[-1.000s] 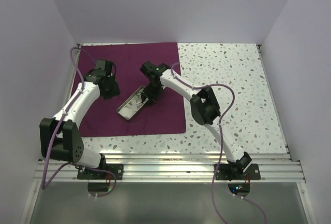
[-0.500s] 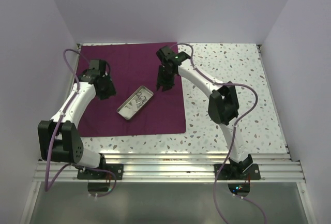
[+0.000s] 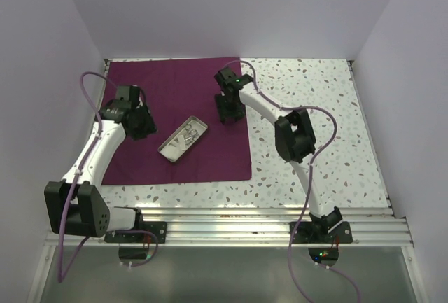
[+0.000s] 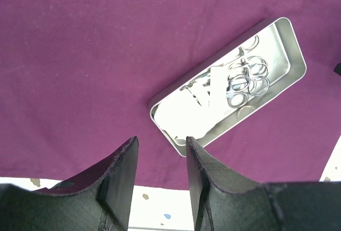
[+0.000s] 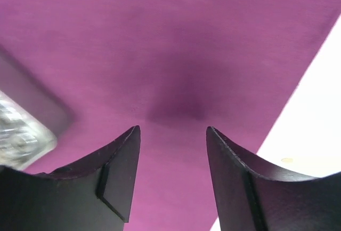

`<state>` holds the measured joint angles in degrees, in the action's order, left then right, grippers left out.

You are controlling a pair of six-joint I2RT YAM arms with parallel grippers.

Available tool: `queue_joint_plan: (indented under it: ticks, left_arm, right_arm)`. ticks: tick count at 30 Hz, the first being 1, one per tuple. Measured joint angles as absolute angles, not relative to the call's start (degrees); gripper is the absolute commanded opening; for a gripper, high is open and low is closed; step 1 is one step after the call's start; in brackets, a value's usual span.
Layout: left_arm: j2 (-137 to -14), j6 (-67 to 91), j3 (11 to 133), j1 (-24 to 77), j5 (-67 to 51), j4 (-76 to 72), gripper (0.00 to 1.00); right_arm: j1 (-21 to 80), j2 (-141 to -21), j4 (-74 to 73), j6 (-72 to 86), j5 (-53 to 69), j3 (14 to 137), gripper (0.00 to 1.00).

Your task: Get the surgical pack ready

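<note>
From above, the right hand [image 3: 229, 113] has let go of the steel tray [image 3: 183, 138], which lies free on the purple cloth [image 3: 154, 93], and now hovers at the cloth's right edge.

Left wrist: the left hand [image 4: 160, 148] is apart and empty beside the tray, which holds the scissors [image 4: 248, 79].

Right wrist: the fingers are apart over cloth, so folding probably follows.

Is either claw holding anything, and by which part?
Nothing is held. Left claw is open over the purple cloth beside the steel tray; right claw is open over bare cloth.
</note>
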<state>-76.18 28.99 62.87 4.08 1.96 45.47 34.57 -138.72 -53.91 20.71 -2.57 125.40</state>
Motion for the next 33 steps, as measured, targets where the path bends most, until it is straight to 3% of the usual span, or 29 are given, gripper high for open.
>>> queue_joint_plan:
  ticks: [11,26,33]
  left_arm:
    - [-76.0,30.0,62.9,4.1,2.4,45.9,0.48]
    - [-91.9,28.7,67.7,4.1,-0.4,44.1,0.44]
    - [-102.6,26.6,69.5,4.1,-5.6,40.9,0.42]
  right_arm:
    - [34.0,-135.1,-50.4,17.1,-6.2,113.9,0.69]
    - [24.2,-108.3,-45.9,28.6,-3.0,70.5,0.70]
    - [32.3,-101.9,-49.3,34.0,-0.2,62.7,0.75]
